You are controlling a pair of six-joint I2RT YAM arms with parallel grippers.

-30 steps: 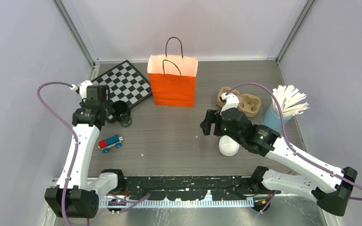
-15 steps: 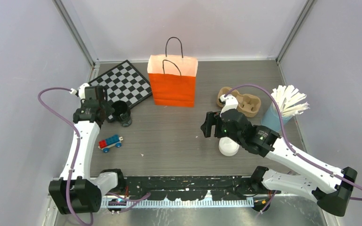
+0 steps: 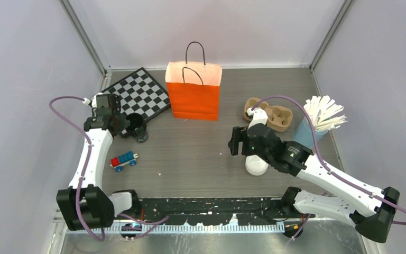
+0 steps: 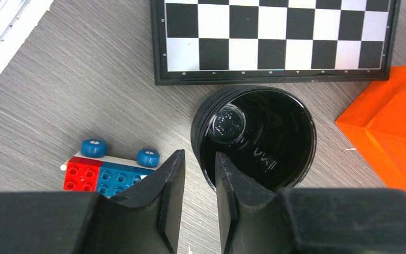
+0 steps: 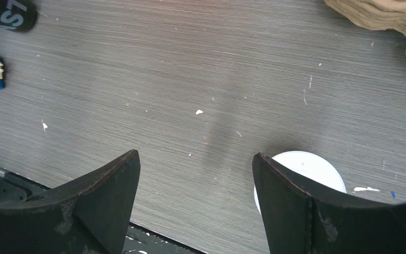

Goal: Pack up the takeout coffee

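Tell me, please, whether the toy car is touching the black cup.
Apart. The top view shows a strip of table between the toy car and the black cup.

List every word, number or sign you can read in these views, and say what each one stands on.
"ST": white letters on a black thing at the top left corner of the right wrist view, cut off by the edge.
Marks inside the black cup: too blurred to read.
Characters along the rim of the chessboard: too small to read.
Orange bag: no print shows.
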